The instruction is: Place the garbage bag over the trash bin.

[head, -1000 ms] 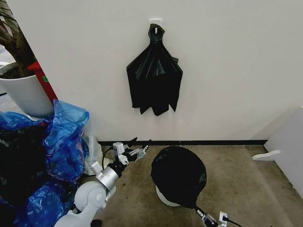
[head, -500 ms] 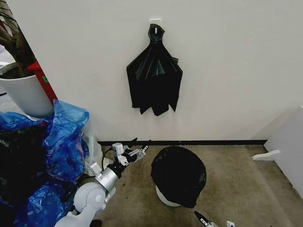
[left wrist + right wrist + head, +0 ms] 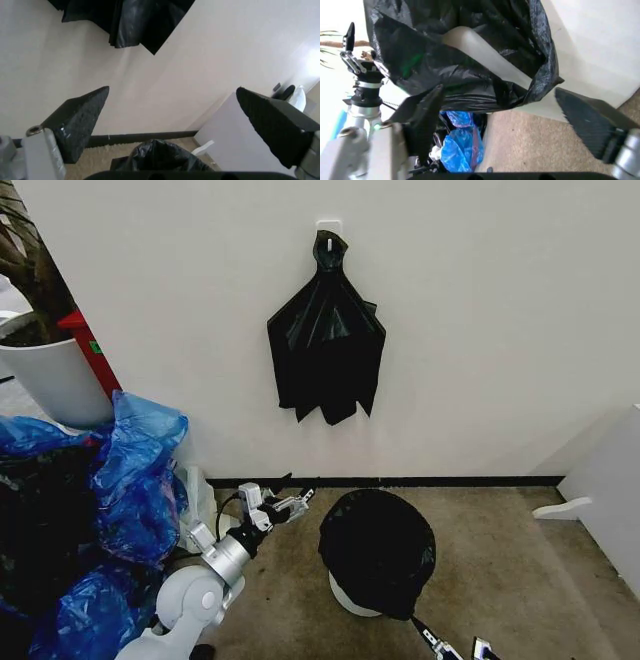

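Most of the job looked done: the garbage bag [image 3: 377, 548] was pulled over the trash bin [image 3: 345, 598], whose pale base was left bare. Both grippers were empty, the left gripper [image 3: 290, 504] held wide open beside the bin, the right gripper [image 3: 458, 650] still opening just in front.

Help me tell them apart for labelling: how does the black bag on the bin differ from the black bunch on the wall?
The garbage bag is spread open over the trash bin on the floor; the bunch of bags hangs from a wall hook, pinched at its top and fanning downward. Both are glossy black plastic.
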You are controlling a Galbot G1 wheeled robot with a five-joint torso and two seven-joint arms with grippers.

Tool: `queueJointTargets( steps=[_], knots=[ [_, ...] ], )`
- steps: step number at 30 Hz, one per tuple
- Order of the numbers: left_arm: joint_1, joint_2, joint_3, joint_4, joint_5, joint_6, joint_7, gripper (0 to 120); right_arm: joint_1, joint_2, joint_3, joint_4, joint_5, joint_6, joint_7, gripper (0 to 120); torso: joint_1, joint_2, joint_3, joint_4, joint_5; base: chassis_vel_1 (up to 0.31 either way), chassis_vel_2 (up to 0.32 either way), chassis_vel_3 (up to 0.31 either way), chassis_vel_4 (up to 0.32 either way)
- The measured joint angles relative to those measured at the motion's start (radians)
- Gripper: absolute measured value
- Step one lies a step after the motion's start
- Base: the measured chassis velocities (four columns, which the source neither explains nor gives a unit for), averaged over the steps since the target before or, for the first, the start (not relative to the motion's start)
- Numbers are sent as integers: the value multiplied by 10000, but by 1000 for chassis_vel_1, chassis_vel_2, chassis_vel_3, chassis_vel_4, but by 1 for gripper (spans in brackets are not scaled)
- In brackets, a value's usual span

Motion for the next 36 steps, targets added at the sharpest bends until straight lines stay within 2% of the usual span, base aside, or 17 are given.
queueJointTargets(
  steps=[1, 4, 5, 10, 15, 17, 23, 25, 31, 32, 36],
  knots=[
    [-1, 0, 1, -3, 0, 0, 0, 100, 11, -6, -9, -8, 5, 0, 0, 88, 0, 0, 0, -1, 0, 0, 0, 0, 0],
    [-2, -1, 2, -4, 1, 0, -1, 100, 14, -8, -12, -10, 7, 0, 0, 88, 0, 0, 0, -1, 0, 0, 0, 0, 0],
    [-7, -1, 4, -6, 3, 0, -5, 100, 50, -22, -35, -26, 25, 0, -1, 98, 0, 0, 0, -1, 0, 0, 0, 0, 0],
    [-17, 1, 6, -7, 6, 0, -11, 100, 108, -43, -70, -38, 46, -3, -4, 100, 0, 0, 0, 1, 0, 0, 0, 0, 0],
    [-32, 24, 8, -7, 7, 0, -20, 100, 230, -43, -144, -92, 33, 5, -5, 83, 0, 0, 0, 0, 0, 0, 0, 0, 0],
    [-33, 23, 8, -6, 7, 0, -20, 100, 239, -38, -147, -93, 32, 6, -4, 82, 0, 0, 0, 0, -1, 0, 0, 0, 0],
    [-99, 11, 32, 55, 29, -1, -57, 100, 365, 72, -300, -29, 22, 28, 89, 53, 0, 0, 0, 0, 0, 0, 0, 0, 0],
    [-103, 11, 33, 60, 30, -1, -61, 100, 364, 79, -315, -19, 22, 34, 102, 51, 0, 0, 0, 0, 0, 0, 0, 0, 0],
    [-123, -20, 33, 79, 31, -13, -78, 100, 456, 140, -392, -162, -340, 286, 397, 26, 0, 1, 0, 0, 0, 0, 0, 0, 0],
    [-123, -20, 33, 79, 31, -13, -78, 100, 456, 140, -392, -162, -340, 286, 397, 26, 0, 1, 0, 0, 0, 0, 0, 0, 0],
    [-122, -21, 33, 78, 39, -40, -77, 100, 517, 158, -453, -274, -520, 506, 796, 8, 0, 1, 0, 0, 0, 0, 0, 0, 0]
  ],
)
